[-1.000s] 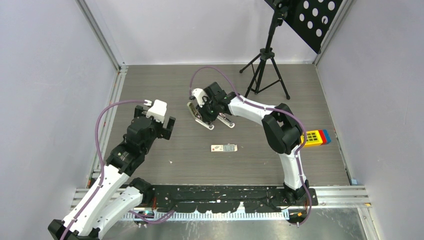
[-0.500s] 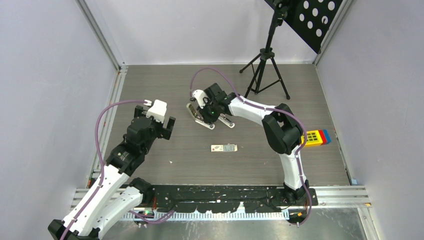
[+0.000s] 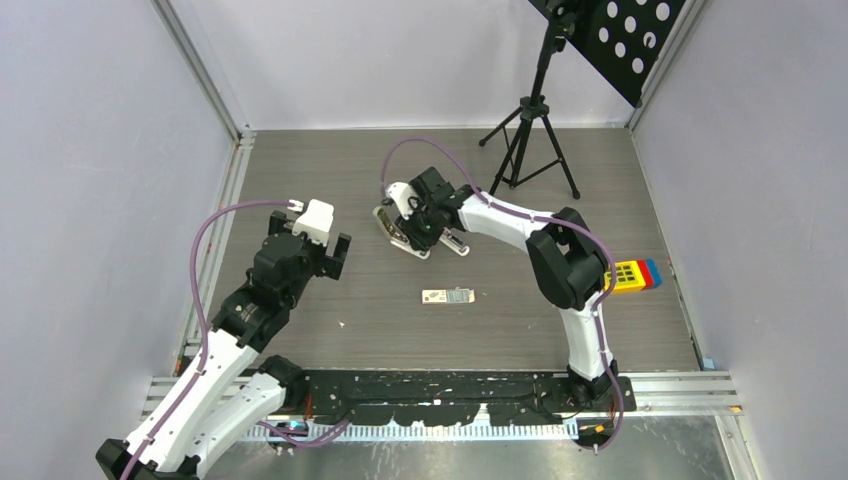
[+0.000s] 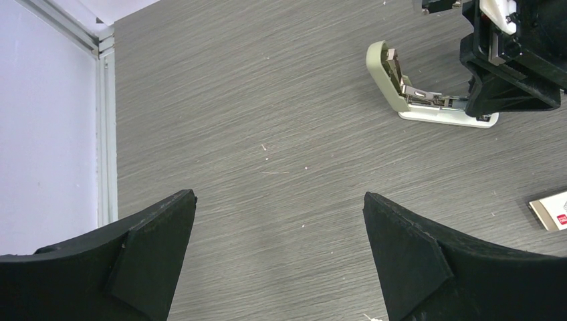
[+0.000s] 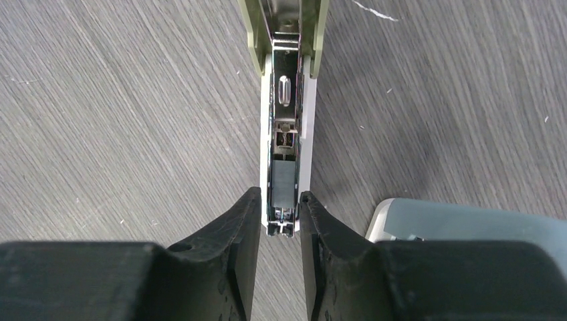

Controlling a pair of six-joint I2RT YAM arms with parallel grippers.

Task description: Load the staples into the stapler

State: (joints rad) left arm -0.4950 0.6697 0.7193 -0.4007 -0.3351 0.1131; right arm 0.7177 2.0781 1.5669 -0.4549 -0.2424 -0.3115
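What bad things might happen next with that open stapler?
1. The right gripper sits loosely around the open stapler. Pulling away may drag or tip it.
2. Nothing covers the grey strip in the stapler yet, so a jolt might knock it out.
3. A second stapler lies right beside the gripper and could get bumped.
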